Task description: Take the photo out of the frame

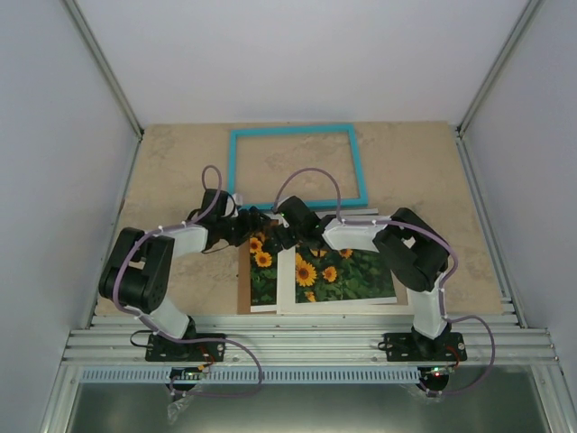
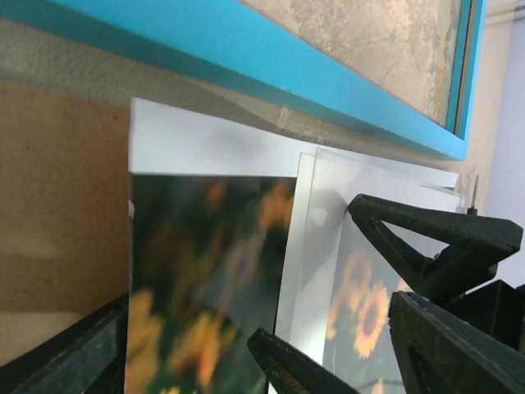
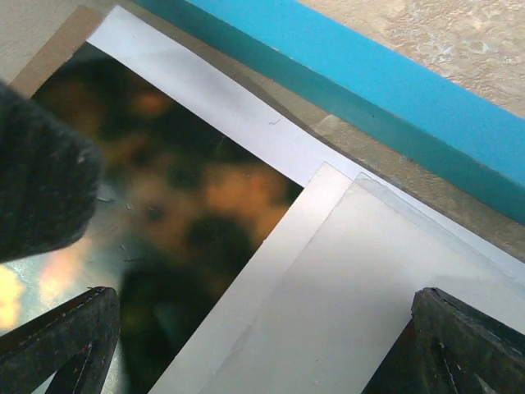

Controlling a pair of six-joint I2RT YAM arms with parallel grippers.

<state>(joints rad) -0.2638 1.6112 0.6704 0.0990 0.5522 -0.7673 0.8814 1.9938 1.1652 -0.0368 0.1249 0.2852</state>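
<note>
Pale grey walls closed in the mottled beige table [image 1: 171, 162]. The overhead view took in both, along with the ribbed metal rail [image 1: 306, 347] well to the near side of the frame [image 1: 359, 171]. That turquoise frame lay flat and empty, with bare table showing through it. Just off its near edge lay, from left to right, a strip of brown backing board [image 1: 242, 284], the photo [image 1: 261, 278] and a white mat [image 1: 286, 289] overlapping the photo's right part.

The wrist views gave what the overhead view hid behind the arms. The left gripper [image 2: 180, 365] hung over the photo corner nearest the frame, its fingers spread apart and holding nothing. The right gripper [image 3: 262, 336] stood wide open and empty over the place where mat met photo. A second pale sheet [image 3: 394, 263] lay on the mat.

The photo lay flat, outside the frame. It showed yellow-orange sunflowers on dark green leaves with a white edge, blurred in both wrist views.
</note>
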